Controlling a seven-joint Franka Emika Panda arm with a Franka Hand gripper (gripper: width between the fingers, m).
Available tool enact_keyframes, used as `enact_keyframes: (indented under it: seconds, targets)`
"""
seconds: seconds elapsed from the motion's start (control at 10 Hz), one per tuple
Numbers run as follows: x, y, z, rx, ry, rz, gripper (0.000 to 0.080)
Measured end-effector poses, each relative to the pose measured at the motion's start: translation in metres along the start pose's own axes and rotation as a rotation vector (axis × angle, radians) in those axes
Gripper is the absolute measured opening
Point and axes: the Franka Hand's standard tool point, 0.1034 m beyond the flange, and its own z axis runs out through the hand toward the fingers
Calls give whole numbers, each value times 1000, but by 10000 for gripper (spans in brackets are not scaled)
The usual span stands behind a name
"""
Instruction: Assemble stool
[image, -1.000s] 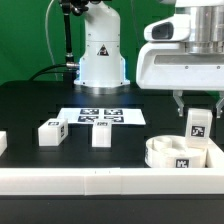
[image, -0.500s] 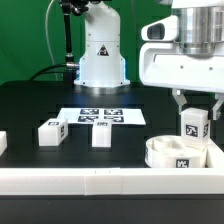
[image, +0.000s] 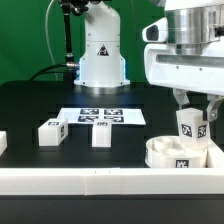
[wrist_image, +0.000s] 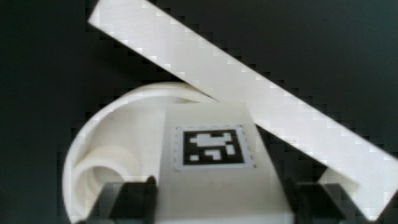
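- So, the gripper (image: 195, 113) is clamped on one stool leg (image: 193, 126), with a finger on either side of the block and its tag facing the exterior camera.
- The held leg hangs right over the seat disc (image: 168, 152) at the exterior view's right. It looks a bit tilted, and I can't tell if its lower end touches the disc.
- In the wrist view the same leg (wrist_image: 214, 148) sits between the fingers (wrist_image: 121, 198). The seat disc (wrist_image: 116, 130) curves behind it and the border rail (wrist_image: 231, 75) cuts diagonally past.
- A loose leg (image: 50, 131) and a second loose leg (image: 101, 134) lie on the black table (image: 30, 105), well apart from the disc and near the marker board (image: 100, 116).
- In the exterior view the border rail (image: 90, 180) runs along the front.
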Motion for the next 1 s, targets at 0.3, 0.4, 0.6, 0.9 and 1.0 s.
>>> enact_keyframes:
  seconds: [0.3, 0.4, 0.6, 0.9, 1.0]
  targets:
    - [-4, -1, 1, 29, -19, 227, 337]
    - [-5, -1, 1, 32, -27, 308, 337]
    - [-4, -2, 0, 35, -47, 459, 337]
    - [-1, -2, -2, 17, -74, 686, 337]
    - [-2, -2, -1, 19, -76, 701, 337]
